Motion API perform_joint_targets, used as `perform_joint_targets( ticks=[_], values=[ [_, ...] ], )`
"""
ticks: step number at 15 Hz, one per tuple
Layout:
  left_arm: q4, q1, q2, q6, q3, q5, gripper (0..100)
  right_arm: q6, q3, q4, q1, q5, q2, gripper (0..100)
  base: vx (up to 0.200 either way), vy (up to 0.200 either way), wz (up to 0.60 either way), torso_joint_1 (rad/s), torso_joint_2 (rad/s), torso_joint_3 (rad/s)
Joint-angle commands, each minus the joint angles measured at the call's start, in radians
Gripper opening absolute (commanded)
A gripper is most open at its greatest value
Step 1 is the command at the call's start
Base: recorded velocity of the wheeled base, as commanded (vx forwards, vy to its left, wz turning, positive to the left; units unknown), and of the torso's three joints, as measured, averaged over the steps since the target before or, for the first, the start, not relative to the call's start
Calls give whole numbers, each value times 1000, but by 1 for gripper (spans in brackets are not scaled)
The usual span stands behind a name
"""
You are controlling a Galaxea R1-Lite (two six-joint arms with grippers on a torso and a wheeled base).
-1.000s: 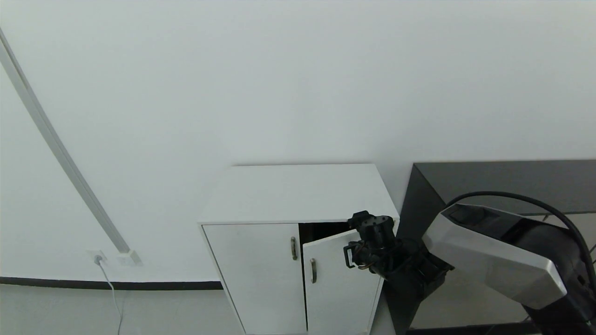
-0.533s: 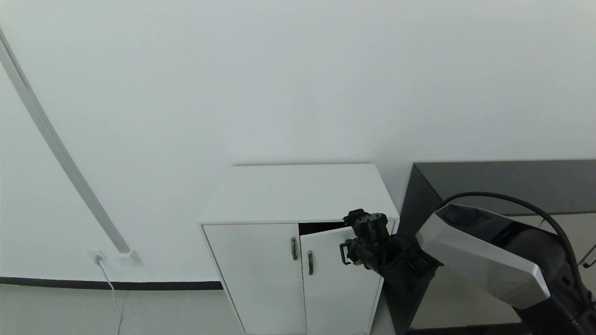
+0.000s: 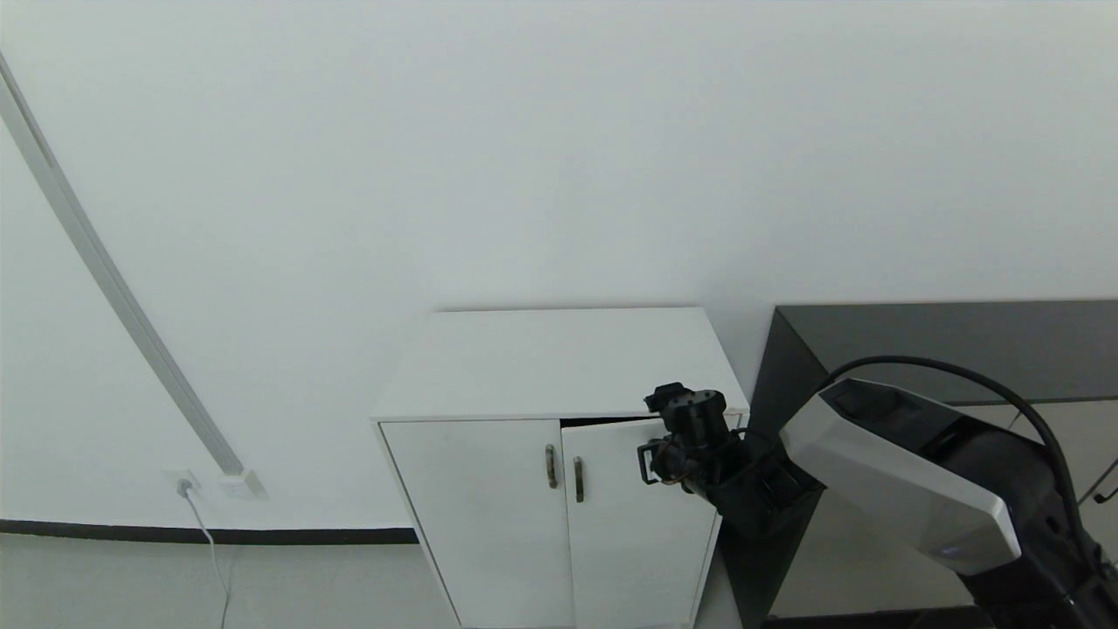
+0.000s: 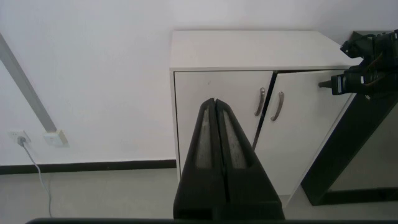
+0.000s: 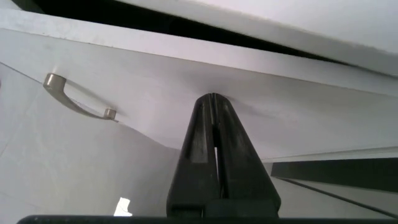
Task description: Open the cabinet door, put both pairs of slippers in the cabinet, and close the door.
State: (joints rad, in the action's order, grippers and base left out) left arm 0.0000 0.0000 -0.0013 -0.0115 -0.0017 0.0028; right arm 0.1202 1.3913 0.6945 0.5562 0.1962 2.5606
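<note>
The white cabinet [image 3: 559, 362] stands against the wall, its right door [image 3: 642, 533] ajar by a thin dark gap along the top. The right end effector [image 5: 213, 98], fingers pressed together and empty, has its tip against that door's outer face near the upper edge, away from the door handle [image 3: 577, 480]. The left end effector [image 4: 214, 102], also closed and empty, hangs in front of the cabinet, apart from it. A dark unit [image 3: 943, 336] stands just beside the cabinet's right side.
</note>
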Motion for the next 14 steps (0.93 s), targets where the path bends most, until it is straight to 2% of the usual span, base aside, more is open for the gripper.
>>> perform_joint_targets(
  ticks=[1, 14],
  values=[
    [0, 0, 1, -1, 0, 0, 0, -1, 8, 0, -10, 0, 4, 0, 0, 0, 0, 0, 0, 0],
    [0, 0, 1, 1, 0, 0, 0, 1, 48, -27, -28, 0, 10, 0, 0, 0, 0, 0, 0, 0]
  ],
)
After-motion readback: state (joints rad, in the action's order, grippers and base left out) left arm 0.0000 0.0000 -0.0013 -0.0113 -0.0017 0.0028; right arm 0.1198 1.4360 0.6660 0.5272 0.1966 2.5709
